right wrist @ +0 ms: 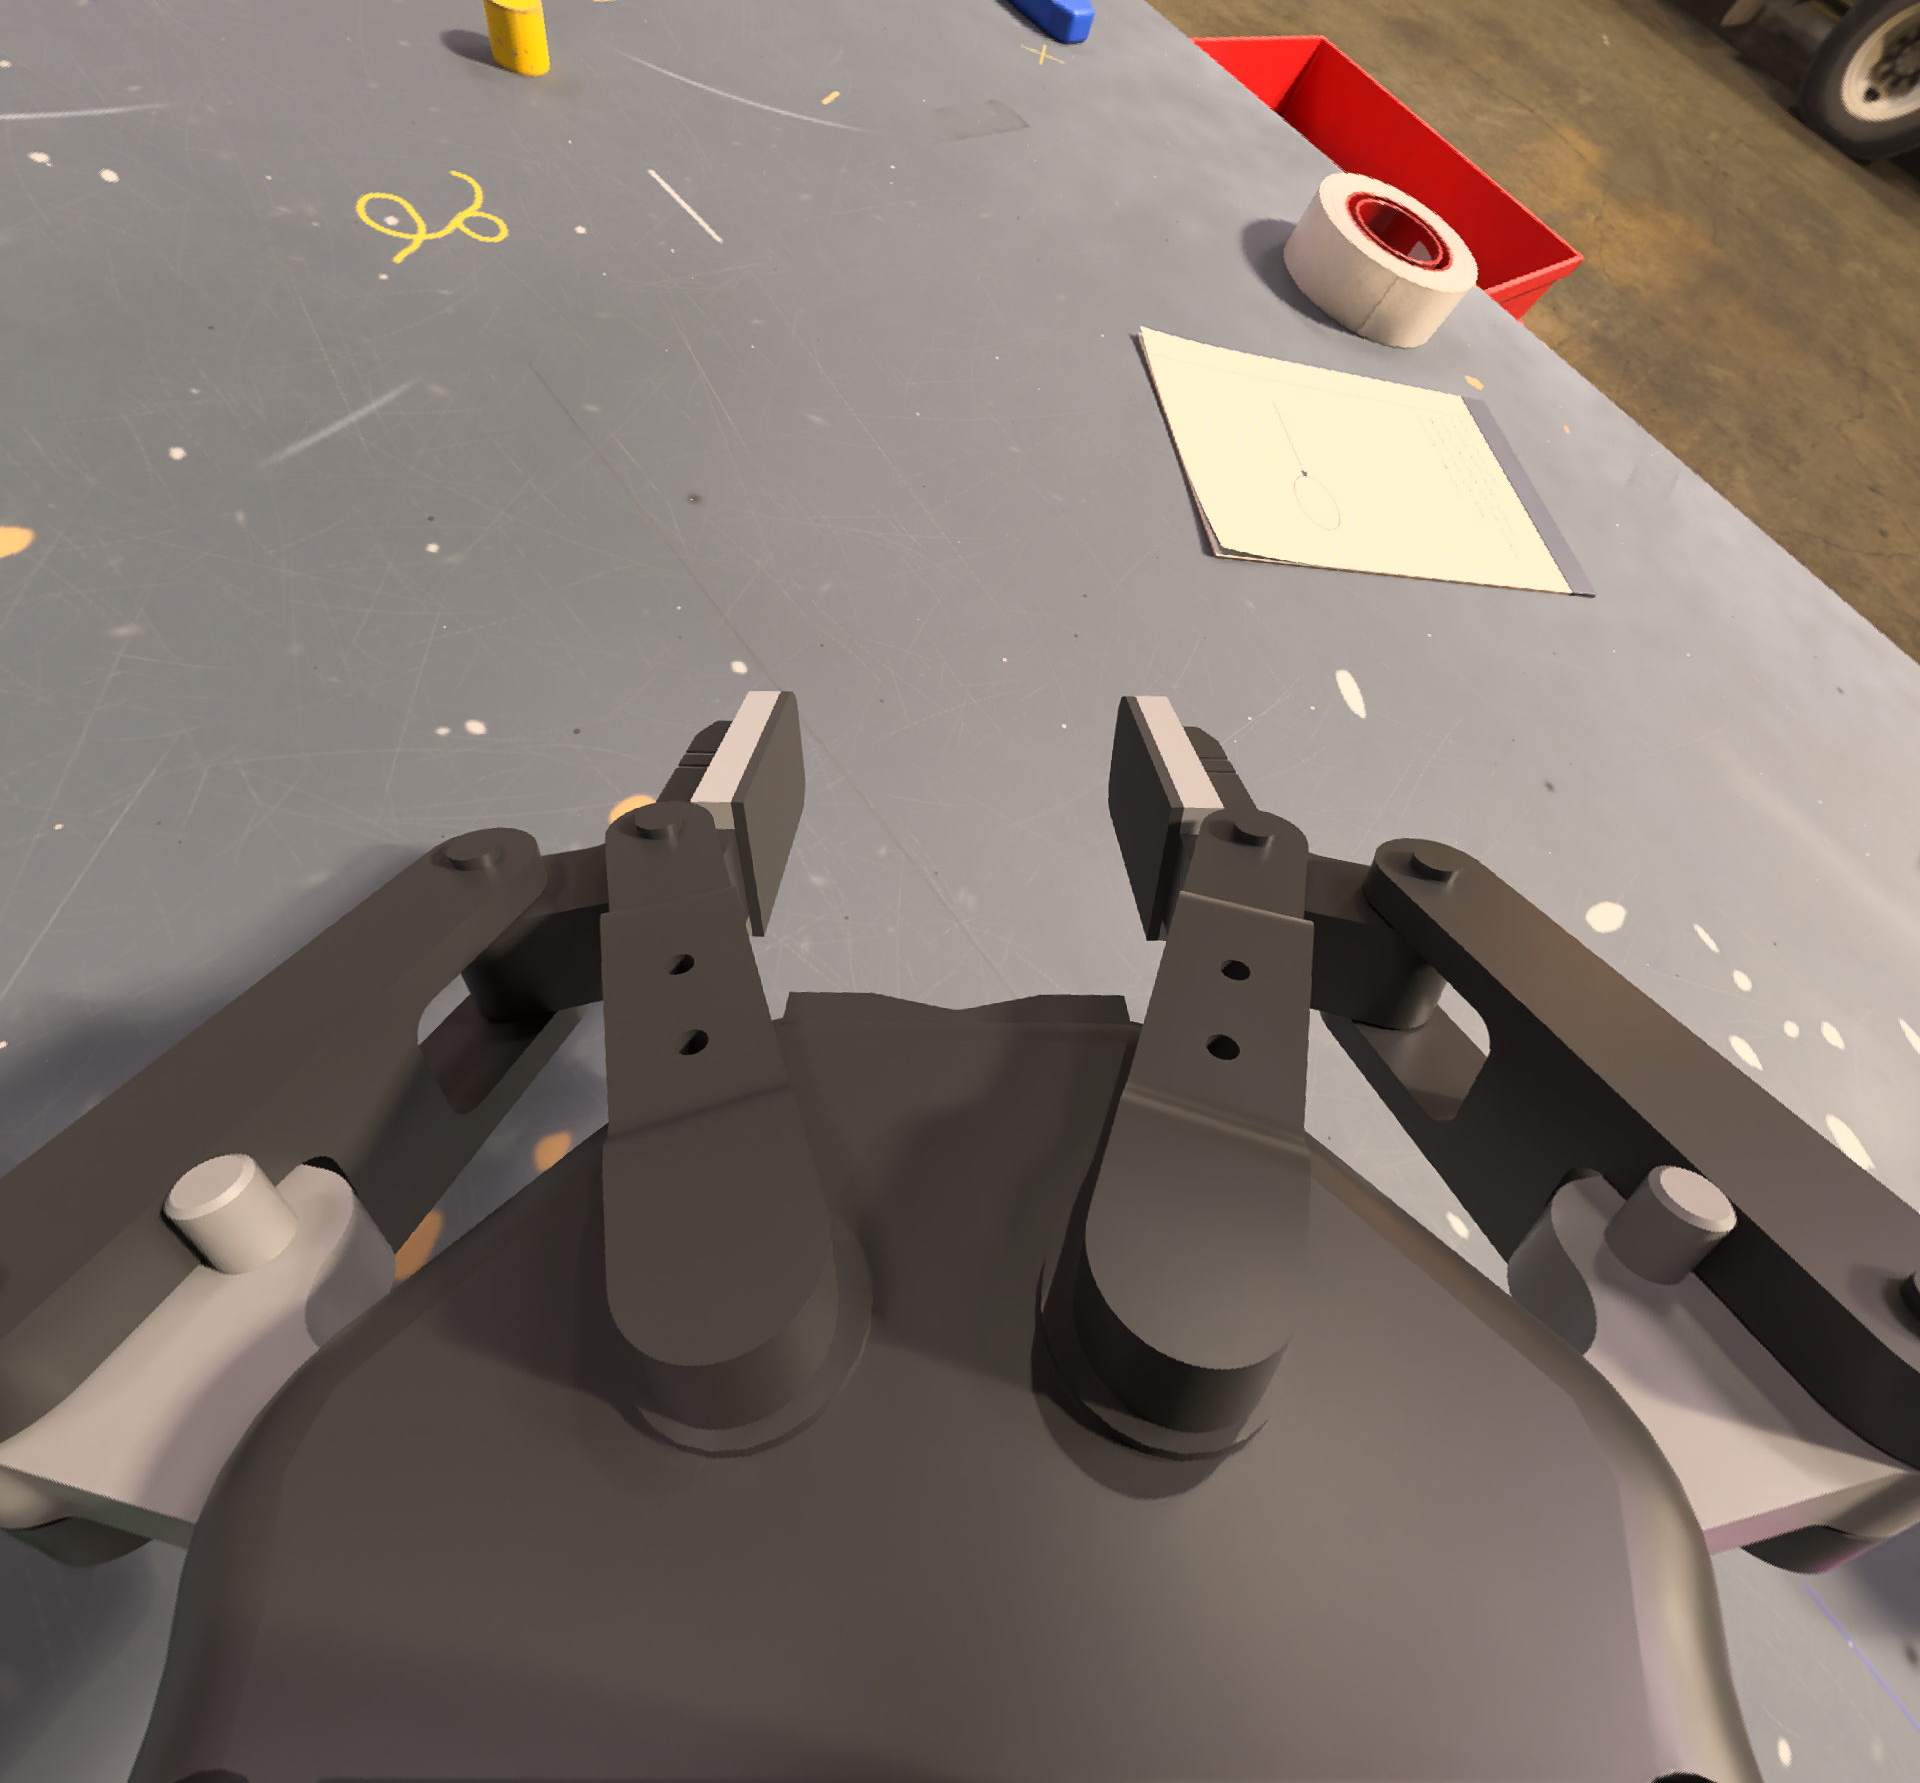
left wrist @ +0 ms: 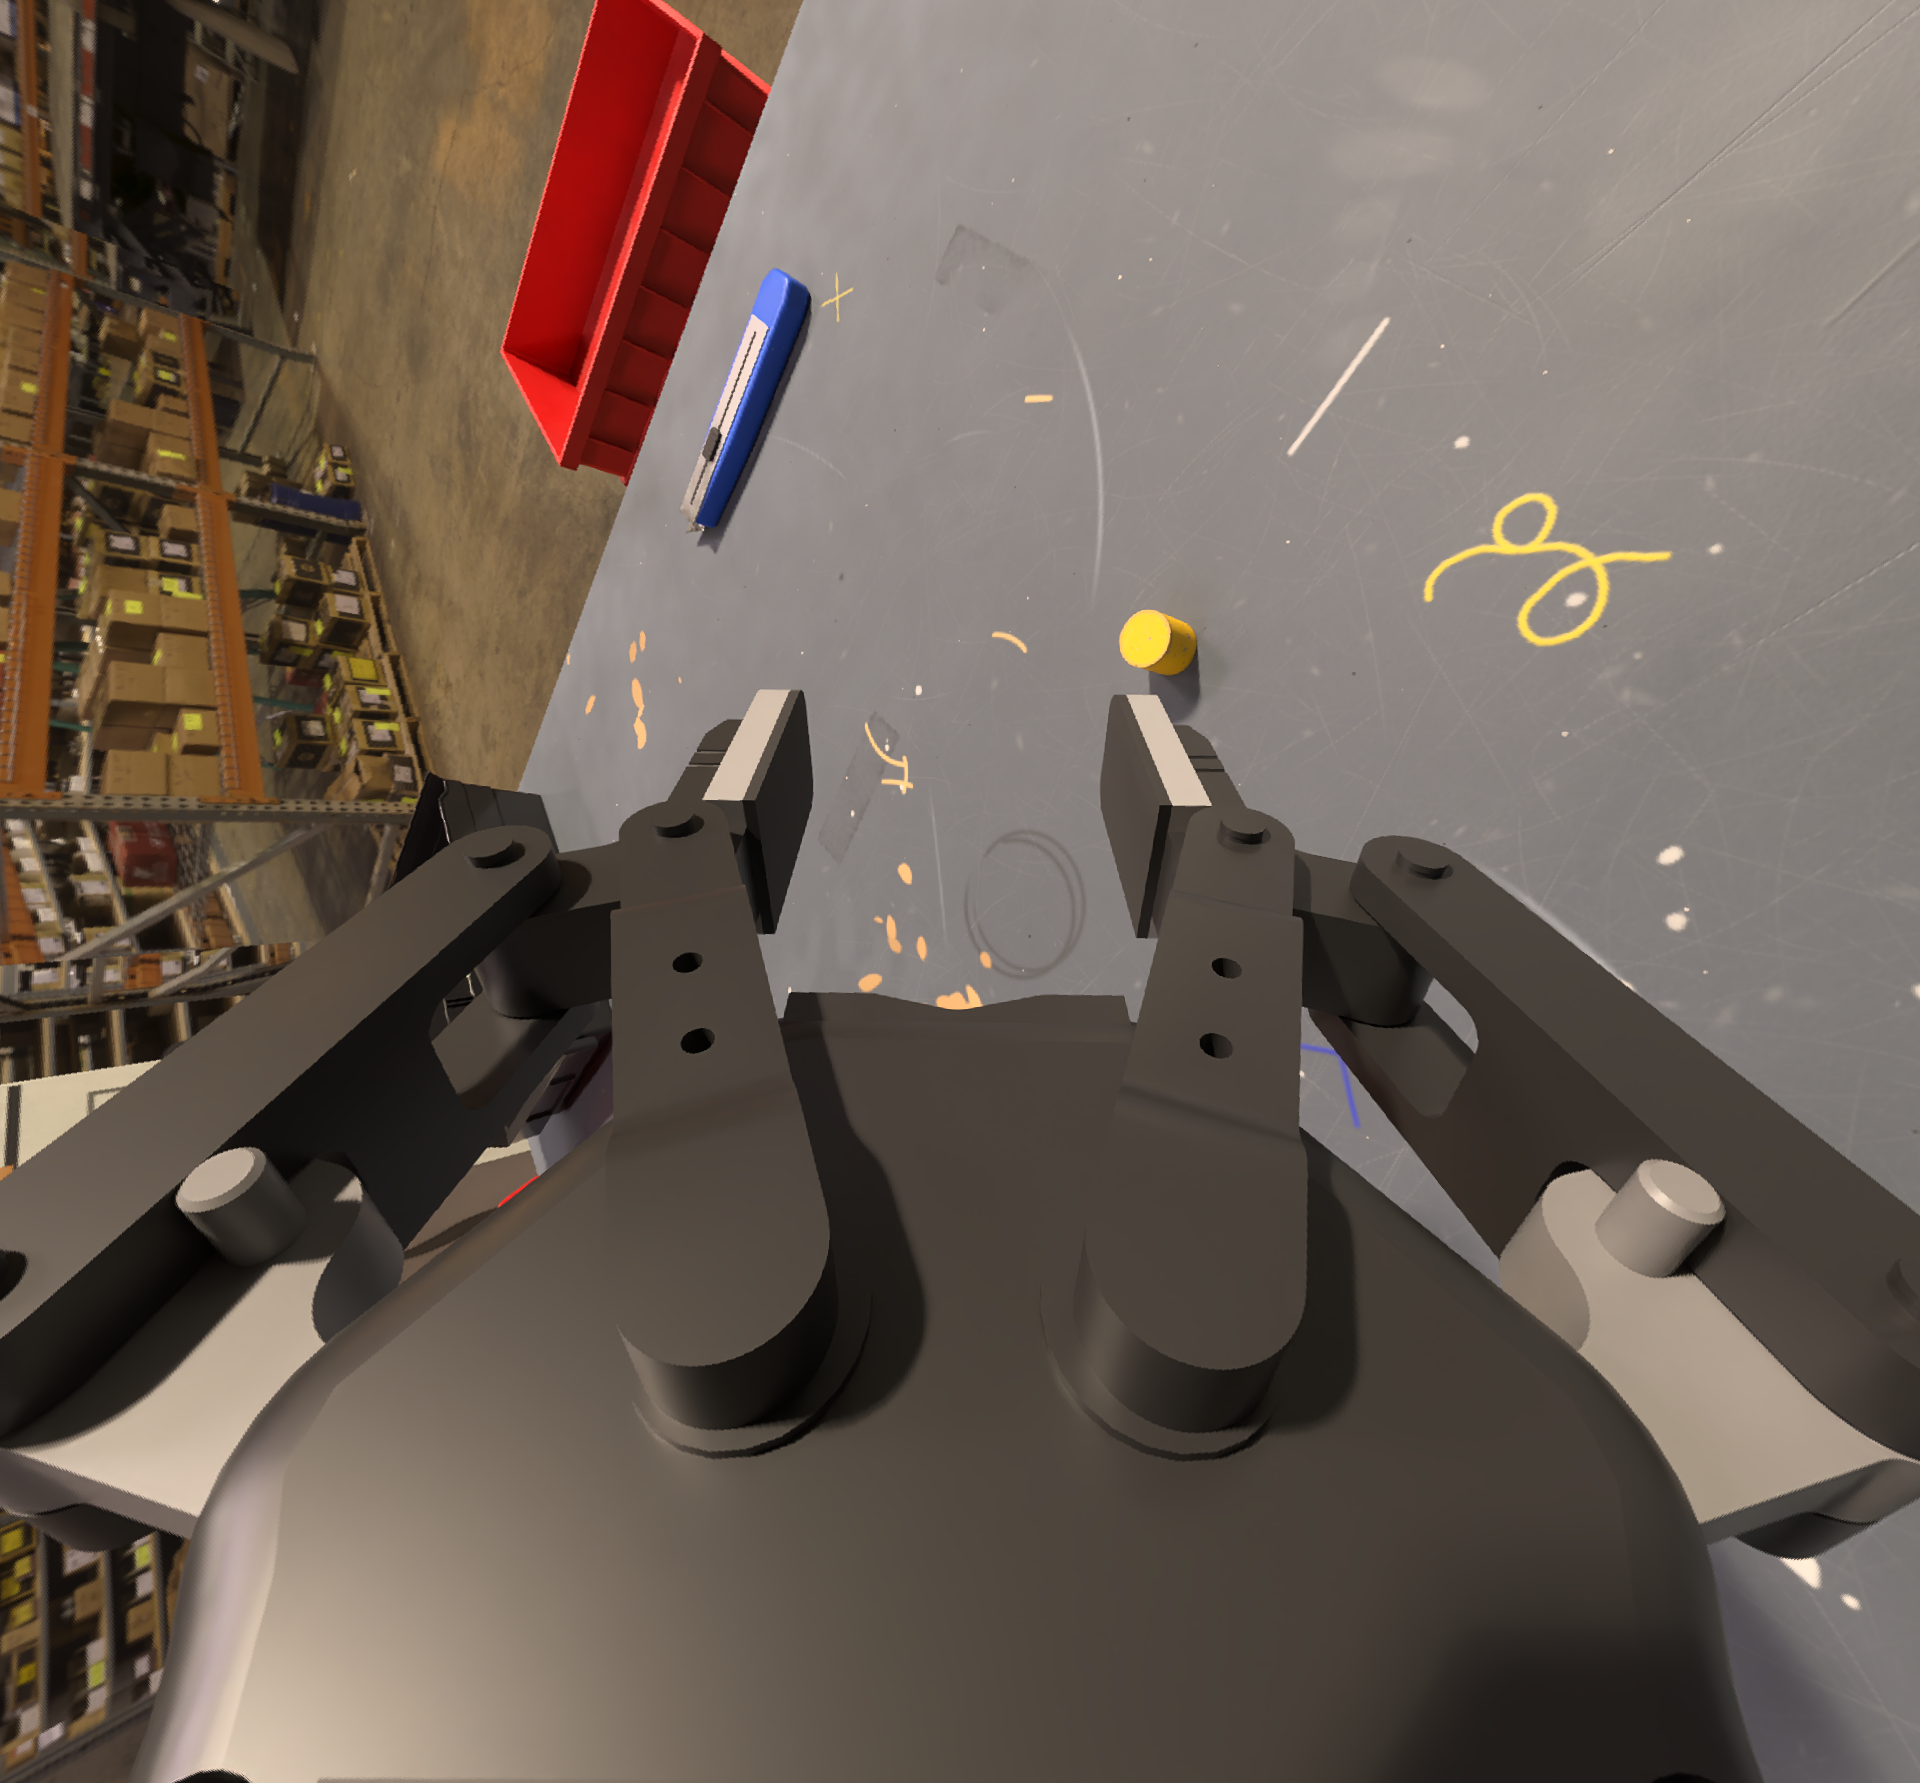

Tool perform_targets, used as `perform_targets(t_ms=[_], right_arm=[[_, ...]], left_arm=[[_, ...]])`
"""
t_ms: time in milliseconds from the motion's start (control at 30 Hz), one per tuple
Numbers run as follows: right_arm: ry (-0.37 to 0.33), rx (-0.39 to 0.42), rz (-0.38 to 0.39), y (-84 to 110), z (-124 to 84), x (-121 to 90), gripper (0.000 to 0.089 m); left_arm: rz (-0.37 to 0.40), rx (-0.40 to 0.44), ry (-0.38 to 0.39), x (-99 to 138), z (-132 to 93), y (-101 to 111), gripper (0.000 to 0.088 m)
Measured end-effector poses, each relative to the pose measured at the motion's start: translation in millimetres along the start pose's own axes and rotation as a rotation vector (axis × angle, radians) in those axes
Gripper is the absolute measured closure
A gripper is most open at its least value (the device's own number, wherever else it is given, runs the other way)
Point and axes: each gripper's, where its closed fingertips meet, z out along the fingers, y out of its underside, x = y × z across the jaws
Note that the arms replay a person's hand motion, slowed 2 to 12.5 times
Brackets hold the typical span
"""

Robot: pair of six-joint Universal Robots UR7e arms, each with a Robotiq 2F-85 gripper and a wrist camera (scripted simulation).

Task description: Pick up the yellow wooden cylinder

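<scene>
I'm on the approach — left gripper point(left wrist: 956, 725) spread wide and empty above the desk point(left wrist: 1351, 175), yellow wooden cylinder point(left wrist: 1156, 641) upright mid-desk just off its right fingertip — next, centre and descend.

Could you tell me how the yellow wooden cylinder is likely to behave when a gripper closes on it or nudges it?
The yellow wooden cylinder stands upright on the table, taller than wide, so a sideways nudge might tip it. Once on its side, its round wall would probably let it roll. It looks solid and stiff, so it should not deform under a squeeze, and being small it is likely light.
</scene>
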Motion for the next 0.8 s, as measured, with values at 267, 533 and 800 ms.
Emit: perform_targets(t_ms=[267, 533, 800], right_arm=[[-0.003, 0.001, -0.012, -0.1, 1.6, -1.1, 0.0358], [0.004, -0.005, -0.045, 1.2, 3.1, -1.5, 0.0357], [0.008, -0.015, -0.078, 3.7, 5.0, -2.1, 0.0353]], left_arm=[[-0.011, 0.001, -0.002, -2.2, -1.5, 3.1, 0.0376], [-0.026, 0.001, -0.006, -5.4, -2.9, 6.4, 0.0376], [-0.038, -0.001, -0.009, -7.9, -3.8, 9.9, 0.0377]])
